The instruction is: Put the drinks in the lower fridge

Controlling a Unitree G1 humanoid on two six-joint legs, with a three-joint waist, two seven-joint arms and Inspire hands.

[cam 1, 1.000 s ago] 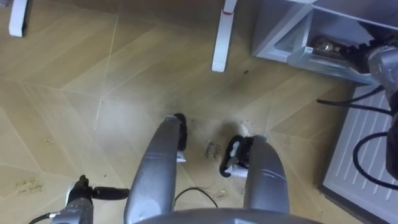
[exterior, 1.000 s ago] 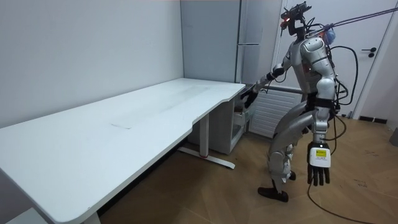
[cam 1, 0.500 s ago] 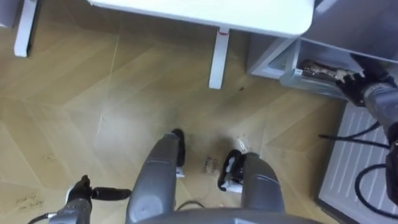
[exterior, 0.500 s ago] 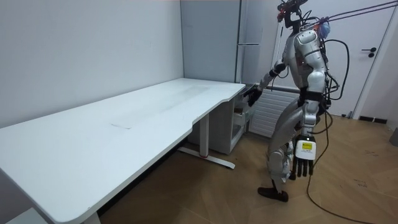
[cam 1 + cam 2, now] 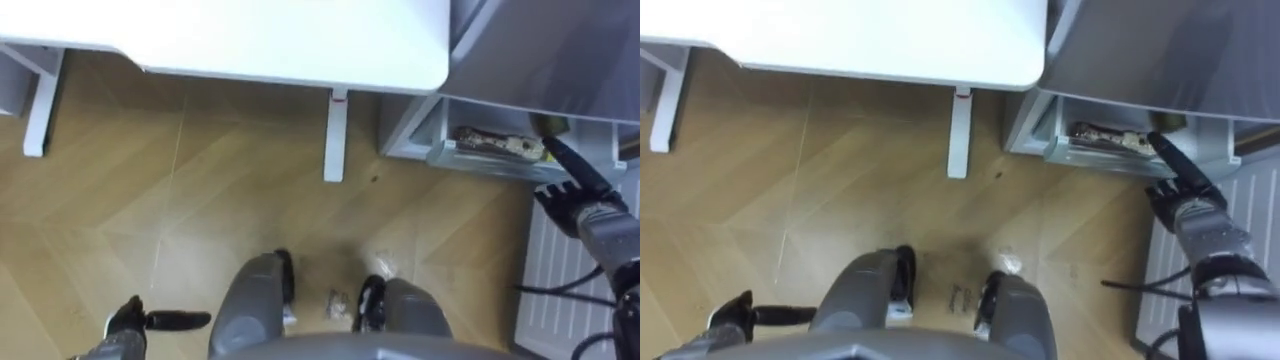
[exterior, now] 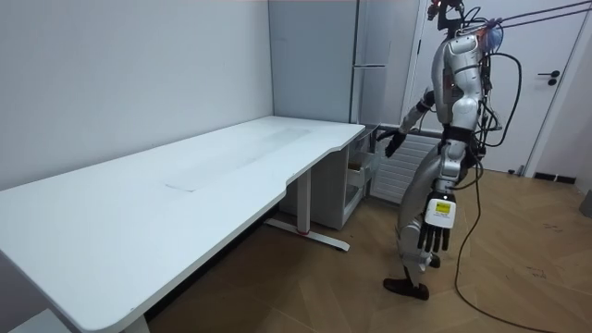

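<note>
The lower fridge compartment [image 5: 455, 125] stands open beside the desk, under the tall grey fridge [image 6: 370, 55]. A shelf [image 5: 490, 158] at its front holds brown and pale packaged things [image 5: 495, 145]; I cannot tell whether they are drinks. My right hand [image 5: 585, 205] [image 5: 1190, 200] hovers open just right of that shelf, fingers straight and pointing at it, holding nothing. In the room view the right hand [image 6: 392, 141] is raised before the fridge. My left hand [image 6: 433, 227] hangs open and empty at my side, low left as the left hand [image 5: 125, 322].
I stand upright at the end of the white desk [image 5: 250, 40] [image 6: 185, 194], whose white leg [image 5: 335, 140] rises from the wooden floor ahead. A white ribbed panel [image 5: 560, 290] lies to my right. Handwritten marks are on the floor between my feet.
I have straightened up from a bend, so the eye view has shifted to take in the desk top. My right hand has drawn back from the fridge shelf. The left arm swung forward.
</note>
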